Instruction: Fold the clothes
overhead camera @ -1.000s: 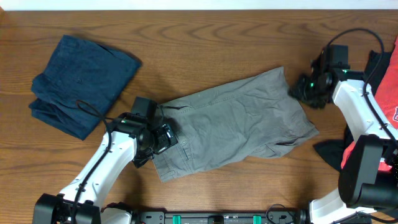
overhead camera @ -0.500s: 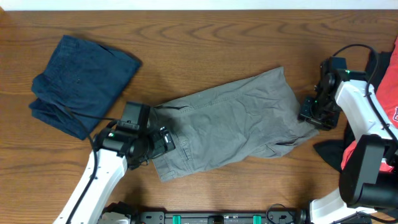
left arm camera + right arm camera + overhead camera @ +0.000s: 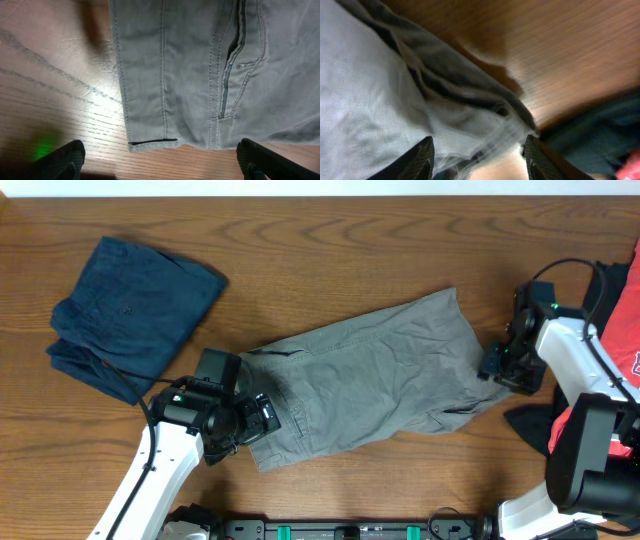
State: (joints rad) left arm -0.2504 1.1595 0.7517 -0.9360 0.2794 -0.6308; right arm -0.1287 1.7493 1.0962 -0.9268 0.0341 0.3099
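The shorts (image 3: 370, 380) lie flat in the middle of the table (image 3: 350, 240). The left pincer (image 3: 260, 417) is spread wide over their left end. The right pincer (image 3: 497, 368) is also spread, with their right edge between its fingers.

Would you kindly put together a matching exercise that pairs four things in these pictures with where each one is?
Things:
1. grey-khaki shorts
2. navy garment
3. red shirt
4. left gripper

Places:
A. at the right edge of the table
B. at the shorts' left end, fingers apart
C. far left of the table, folded
D. middle of the table, laid out

Pairs: 1-D; 2-C; 3-A; 4-B
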